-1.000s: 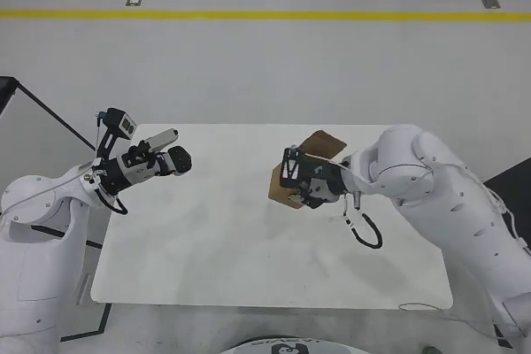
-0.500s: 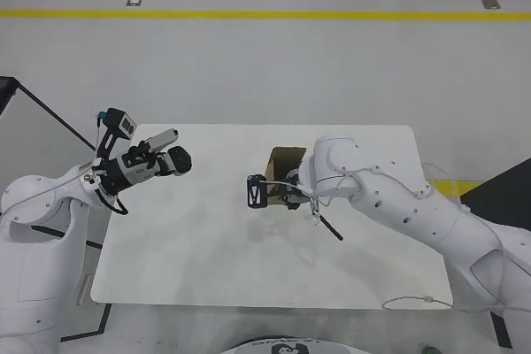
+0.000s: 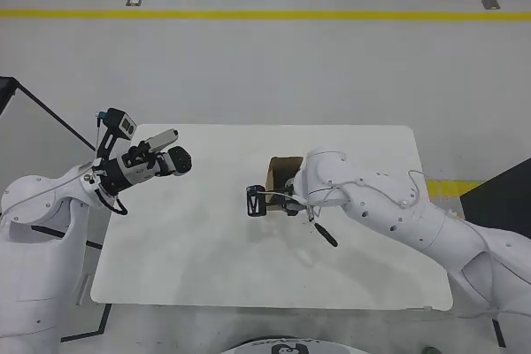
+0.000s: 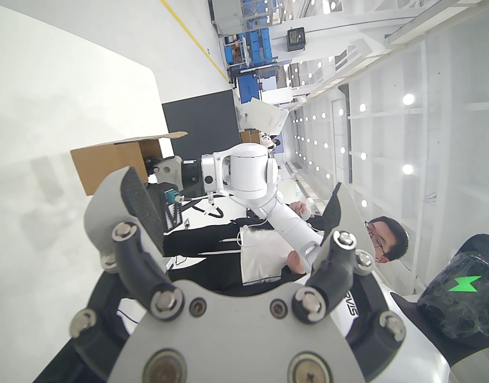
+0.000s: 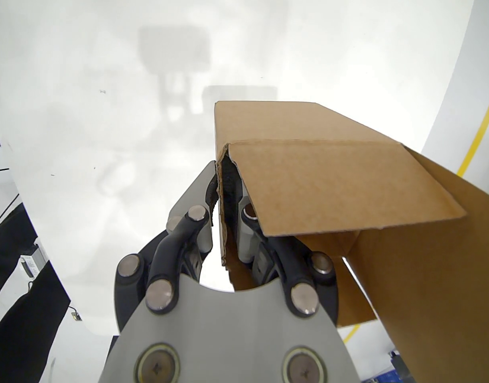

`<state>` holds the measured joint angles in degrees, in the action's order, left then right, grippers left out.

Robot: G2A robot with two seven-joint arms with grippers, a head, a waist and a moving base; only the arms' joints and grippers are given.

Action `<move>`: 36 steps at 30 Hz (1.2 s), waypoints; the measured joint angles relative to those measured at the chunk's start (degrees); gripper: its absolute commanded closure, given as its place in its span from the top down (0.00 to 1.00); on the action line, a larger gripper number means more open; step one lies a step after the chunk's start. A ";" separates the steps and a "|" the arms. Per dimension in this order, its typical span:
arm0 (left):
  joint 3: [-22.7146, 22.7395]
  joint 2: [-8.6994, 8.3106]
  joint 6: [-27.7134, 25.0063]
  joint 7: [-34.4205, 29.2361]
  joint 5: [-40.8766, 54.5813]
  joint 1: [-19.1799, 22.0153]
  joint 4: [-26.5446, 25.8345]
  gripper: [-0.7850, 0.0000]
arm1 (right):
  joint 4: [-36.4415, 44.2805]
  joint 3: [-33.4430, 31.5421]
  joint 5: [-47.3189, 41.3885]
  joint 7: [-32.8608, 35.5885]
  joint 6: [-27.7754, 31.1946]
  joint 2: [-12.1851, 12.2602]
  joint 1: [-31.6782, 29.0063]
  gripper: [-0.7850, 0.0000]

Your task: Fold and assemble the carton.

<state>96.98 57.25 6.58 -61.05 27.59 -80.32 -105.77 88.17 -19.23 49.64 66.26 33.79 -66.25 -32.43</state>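
A brown carton (image 3: 283, 166) is held in the air just right of the table's middle, its opening facing up and a flap sticking out. My right gripper (image 3: 280, 188) is at its near side. In the right wrist view the right gripper (image 5: 224, 205) is shut on the edge of one carton wall, with a flap (image 5: 340, 185) folded out over the fingers. My left gripper (image 3: 171, 142) hangs open over the table's left edge, well apart from the carton. Its own view shows the left gripper (image 4: 236, 205) holding nothing, with the carton (image 4: 109, 161) far beyond.
The white table (image 3: 203, 265) has rounded corners and bare room left of and in front of the carton. A black cable loop (image 3: 323, 232) hangs from my right arm just above the tabletop. A yellow floor line (image 3: 265, 14) runs beyond the table.
My right arm has swung the carton left and brought it lower near the table's middle, opening upward. The left arm has not moved.
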 measured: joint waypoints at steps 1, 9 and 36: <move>0.00 0.00 0.00 0.00 0.00 0.00 0.00 1.00 | -0.63 0.49 0.43 -0.45 -0.13 -0.47 0.07 0.00; 0.00 0.00 0.00 0.00 0.00 0.00 0.00 1.00 | -2.61 1.87 1.13 -1.43 0.06 -1.79 0.16 0.00; 0.00 0.00 0.00 0.00 0.00 0.00 0.00 1.00 | -8.76 3.33 8.50 -4.45 0.05 -4.92 -3.17 0.00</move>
<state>96.98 57.25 6.58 -61.05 27.59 -80.32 -105.77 79.41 -15.90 58.14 61.81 33.84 -71.17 -35.60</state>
